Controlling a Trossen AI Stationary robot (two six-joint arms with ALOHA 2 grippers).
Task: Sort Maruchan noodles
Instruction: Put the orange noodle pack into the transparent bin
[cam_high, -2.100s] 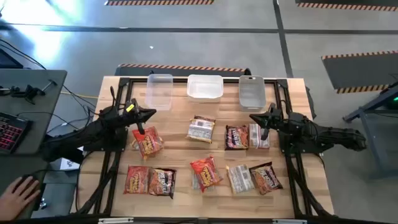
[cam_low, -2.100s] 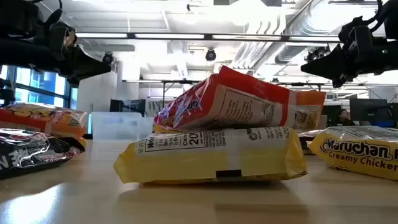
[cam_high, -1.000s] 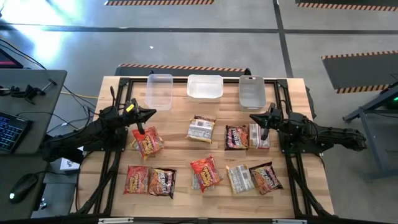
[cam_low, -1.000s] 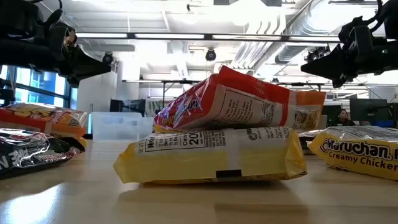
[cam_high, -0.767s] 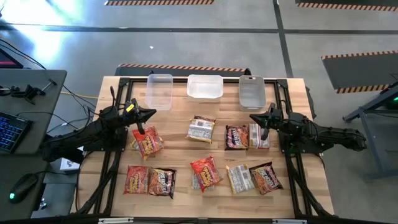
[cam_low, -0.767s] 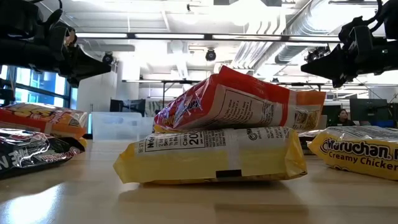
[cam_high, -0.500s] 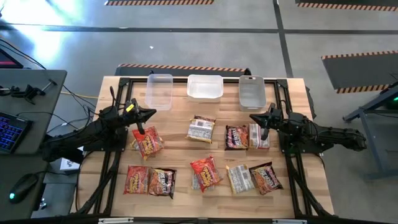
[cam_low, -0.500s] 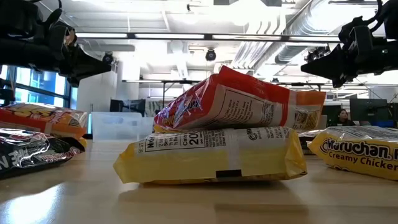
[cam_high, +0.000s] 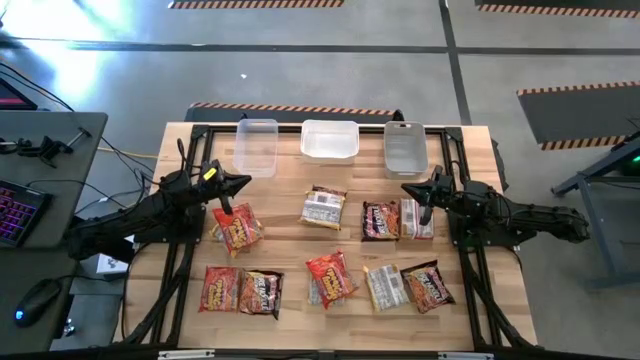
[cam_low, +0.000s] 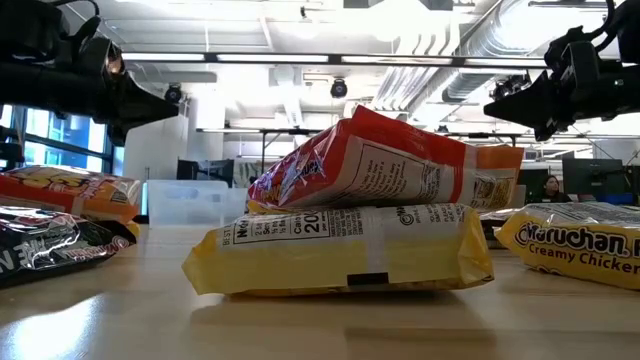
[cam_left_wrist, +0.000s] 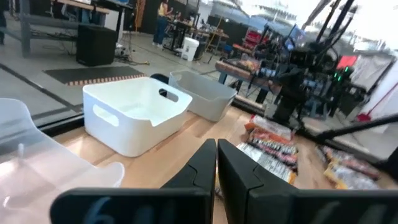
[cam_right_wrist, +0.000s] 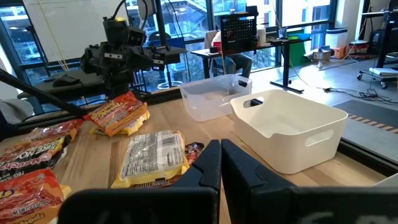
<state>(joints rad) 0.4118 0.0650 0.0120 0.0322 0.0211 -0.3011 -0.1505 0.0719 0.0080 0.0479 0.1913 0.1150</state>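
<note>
The Maruchan noodles (cam_high: 323, 207) are being left scattered, some face-up and some face-down, across the wooden surface (cam_high: 285, 245), apparently so that each kind can be told apart before sorting. Three tubs (cam_high: 329, 140) are being kept in a row along the far edge, empty, probably one for each kind.

The left claw (cam_high: 226, 211) is being held just above a red-orange packet (cam_high: 238, 229) on its own side, its fingers (cam_left_wrist: 205, 163) pressed together with nothing between them. The right claw (cam_high: 424, 213) is being held over a pale packet (cam_high: 416, 218) lying beside a dark brown one (cam_high: 380, 220), its fingers (cam_right_wrist: 209, 164) likewise pressed together and empty. No packet is being carried yet, so the sorting is judged not yet begun.

In the low view, a red-orange packet (cam_low: 385, 165) is being propped on a yellow packet (cam_low: 345, 248). "Maruchan" and "Creamy Chicken" are being shown on the packet at the right (cam_low: 572, 243); the smaller print cannot be read.
</note>
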